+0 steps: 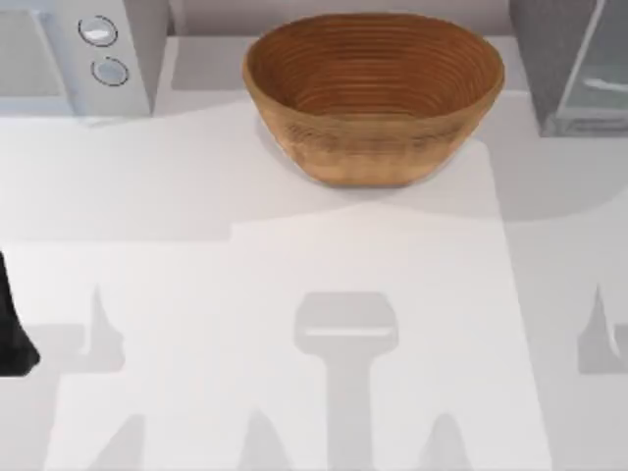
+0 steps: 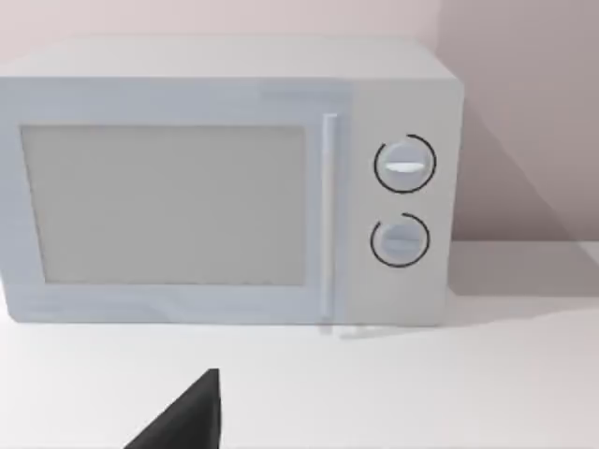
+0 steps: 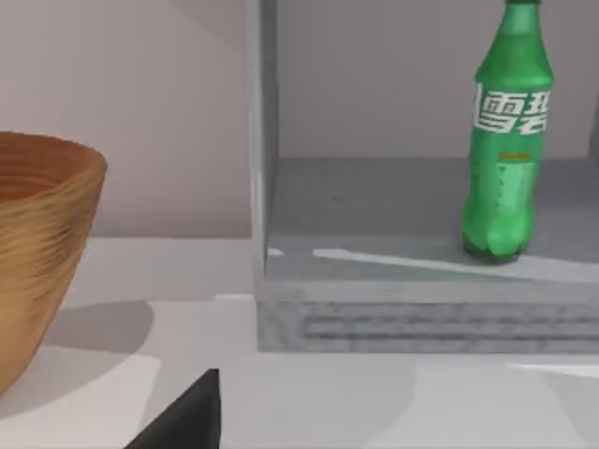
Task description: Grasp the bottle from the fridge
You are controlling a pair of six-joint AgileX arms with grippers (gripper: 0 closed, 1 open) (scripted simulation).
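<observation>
A rendered kitchen-type setup is suggested by a white counter (image 1: 294, 324) on which a light grey microwave w/ two round dials (image 1: 98, 49) is placed upper left, a woven bowl (image 1: 373, 93) top centre, and an open fridge (image 1: 569, 59) w/ a green bottle (image 3: 505, 140) inside upper right.

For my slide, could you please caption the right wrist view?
Green bottle standing upright inside the open fridge, with the woven bowl beside it.
</observation>
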